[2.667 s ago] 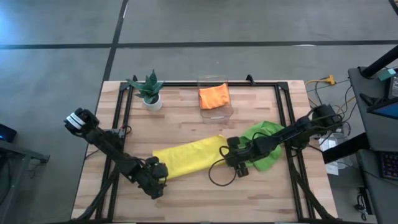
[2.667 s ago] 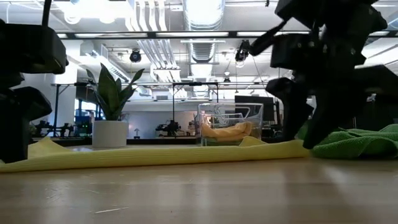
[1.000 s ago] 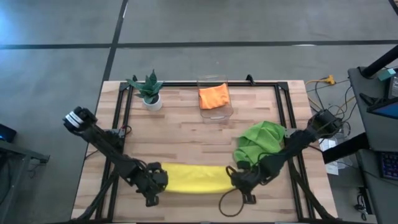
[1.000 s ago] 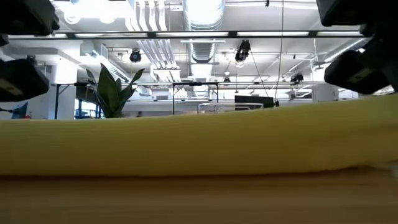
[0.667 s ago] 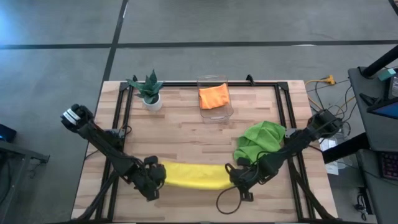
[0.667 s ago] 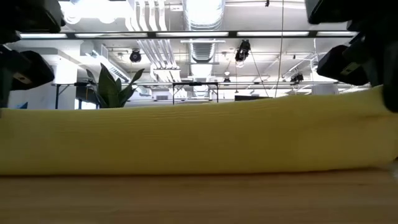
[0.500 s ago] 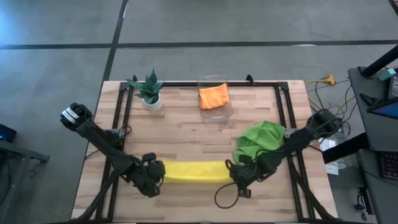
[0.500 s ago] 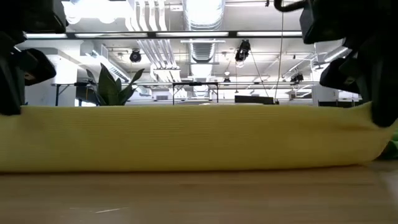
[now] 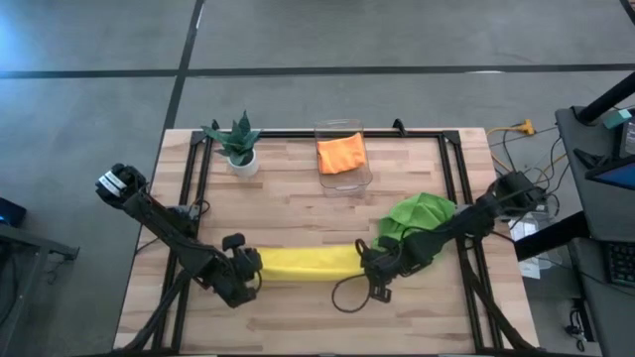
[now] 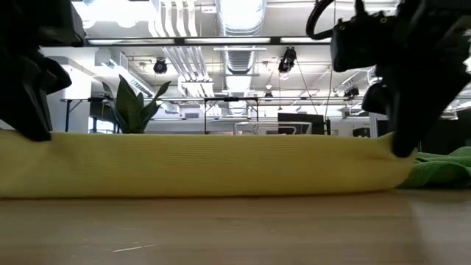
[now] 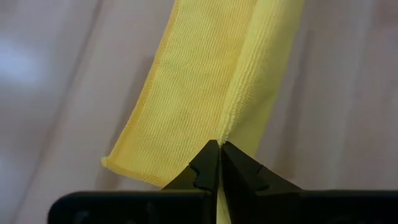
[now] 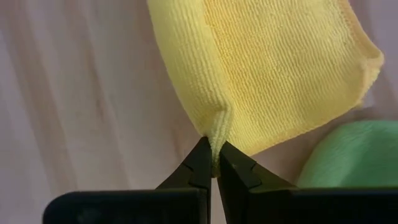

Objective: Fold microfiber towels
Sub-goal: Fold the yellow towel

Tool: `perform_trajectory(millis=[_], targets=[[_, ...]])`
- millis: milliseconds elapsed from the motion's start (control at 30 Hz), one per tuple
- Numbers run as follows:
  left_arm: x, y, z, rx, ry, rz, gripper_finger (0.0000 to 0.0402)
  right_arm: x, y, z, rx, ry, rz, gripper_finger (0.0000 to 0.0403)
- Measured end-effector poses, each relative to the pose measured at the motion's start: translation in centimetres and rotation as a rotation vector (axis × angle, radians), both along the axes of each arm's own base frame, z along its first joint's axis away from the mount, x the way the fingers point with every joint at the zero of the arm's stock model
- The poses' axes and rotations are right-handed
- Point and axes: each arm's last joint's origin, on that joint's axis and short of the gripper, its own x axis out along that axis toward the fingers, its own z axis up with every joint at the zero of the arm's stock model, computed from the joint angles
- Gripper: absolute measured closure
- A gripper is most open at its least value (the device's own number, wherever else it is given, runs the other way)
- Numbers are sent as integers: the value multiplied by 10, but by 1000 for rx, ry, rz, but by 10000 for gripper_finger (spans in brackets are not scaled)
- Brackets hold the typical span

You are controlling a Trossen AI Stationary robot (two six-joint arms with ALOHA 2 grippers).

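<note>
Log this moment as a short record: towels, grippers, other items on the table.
yellow towel: stretched in a long band between both grippers near the table's front
left gripper: shut on the yellow towel's left end
right gripper: shut on its right end
green towel: crumpled heap just right of the yellow towel
orange towel: inside the clear bin at the back edge
potted plant: back left corner
table: wooden top

The left arm reaches in from the table's left edge, its left gripper (image 9: 244, 268) low near the front, fingers (image 11: 206, 167) pinched together on the yellow towel (image 9: 303, 263). The right arm stretches in from the right edge, its right gripper (image 9: 373, 264) likewise clamped on the towel's opposite end, fingers (image 12: 200, 163) closed.
</note>
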Motion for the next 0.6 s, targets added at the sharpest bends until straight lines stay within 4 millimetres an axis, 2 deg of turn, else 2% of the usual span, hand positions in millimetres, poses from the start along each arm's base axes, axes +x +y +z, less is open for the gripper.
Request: perform_trajectory(millis=[267, 433, 600], targets=[[-4, 11, 0, 92, 38, 32, 402, 12, -28, 1, -11, -8, -59, 394], [-8, 21, 16, 133, -54, 72, 402, 17, -42, 9, -10, -54, -65, 394], [-17, 42, 25, 149, -81, 126, 402, 21, -59, 20, -16, -105, -75, 394]])
